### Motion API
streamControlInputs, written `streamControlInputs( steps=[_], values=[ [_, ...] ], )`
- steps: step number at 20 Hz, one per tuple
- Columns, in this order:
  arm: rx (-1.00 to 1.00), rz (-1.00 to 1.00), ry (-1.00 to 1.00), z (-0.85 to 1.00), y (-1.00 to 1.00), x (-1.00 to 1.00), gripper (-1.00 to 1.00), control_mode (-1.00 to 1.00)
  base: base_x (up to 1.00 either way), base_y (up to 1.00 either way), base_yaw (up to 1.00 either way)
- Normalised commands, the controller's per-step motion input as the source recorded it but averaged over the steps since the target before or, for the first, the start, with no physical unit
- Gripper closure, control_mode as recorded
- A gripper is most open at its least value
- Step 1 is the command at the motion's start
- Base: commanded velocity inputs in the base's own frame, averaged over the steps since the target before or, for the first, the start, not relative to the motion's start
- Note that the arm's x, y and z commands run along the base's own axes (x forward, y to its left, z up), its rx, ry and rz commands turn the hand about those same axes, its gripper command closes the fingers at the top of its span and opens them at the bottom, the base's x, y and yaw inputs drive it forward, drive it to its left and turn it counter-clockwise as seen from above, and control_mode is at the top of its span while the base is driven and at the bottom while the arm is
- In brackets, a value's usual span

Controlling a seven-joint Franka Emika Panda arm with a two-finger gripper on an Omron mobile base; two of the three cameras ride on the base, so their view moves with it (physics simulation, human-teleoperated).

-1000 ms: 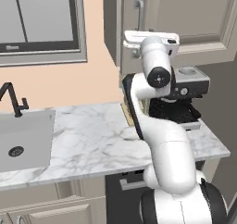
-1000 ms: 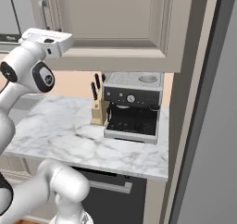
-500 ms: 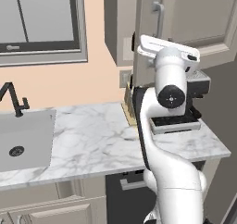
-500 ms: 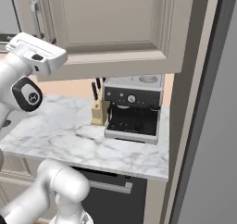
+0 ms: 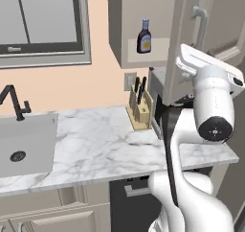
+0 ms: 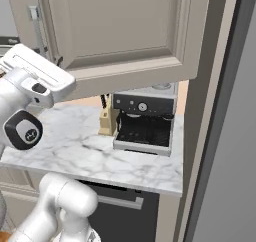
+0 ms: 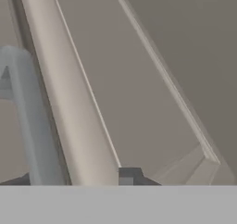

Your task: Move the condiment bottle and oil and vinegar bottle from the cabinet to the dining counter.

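Condiment bottle [image 5: 144,36] is being exposed on the cabinet [image 5: 143,25] shelf | door [image 6: 120,28] is being swung wider than a second ago | gripper spread cannot be told | reach-in is being enabled

Soft, even light is falling across the whole kitchen, throwing only faint shadows under the cabinet [image 5: 143,29] and beside the knife block [image 5: 139,110]. No glare is showing. The close-up of the cabinet door [image 7: 139,79] is looking slightly blurred.
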Motion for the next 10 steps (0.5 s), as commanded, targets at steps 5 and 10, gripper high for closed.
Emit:
streamControlInputs(
  steps=[5,10],
  values=[
    [0.15,0.0,-0.09,-0.04,-0.82,-1.0,-1.0,-1.0,0.0,0.0,0.0],
    [0.05,0.0,-0.13,0.0,-0.05,-1.0,-1.0,-1.0,0.0,0.0,0.0]
  ],
)
